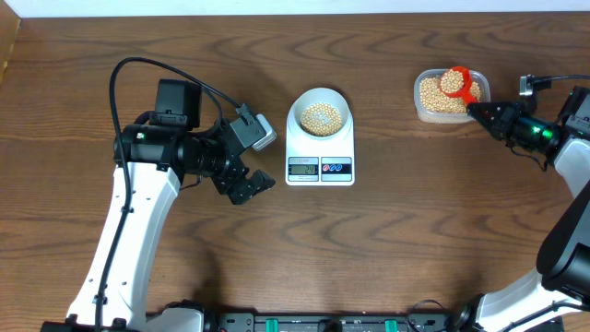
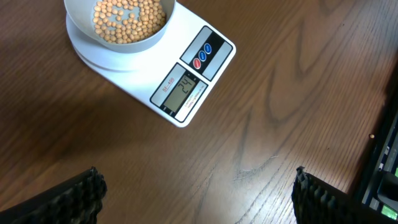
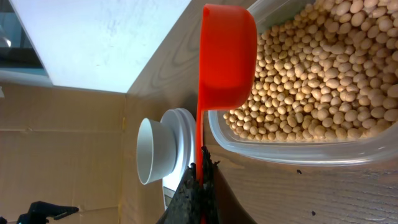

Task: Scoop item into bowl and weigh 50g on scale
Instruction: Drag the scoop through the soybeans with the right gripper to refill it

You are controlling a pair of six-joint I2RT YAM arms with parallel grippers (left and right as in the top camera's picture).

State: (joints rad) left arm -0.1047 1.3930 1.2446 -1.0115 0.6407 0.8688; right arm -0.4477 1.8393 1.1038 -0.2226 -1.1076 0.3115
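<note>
Beans are held in the bowl on the scale; its display, 24, is resolved by the left wrist view. The left gripper jaws are spread; the right gripper jaws are clamped on the red scoop.

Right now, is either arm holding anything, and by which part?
The right jaws grip the red scoop at the end of its handle. The left jaws are open and empty.
</note>
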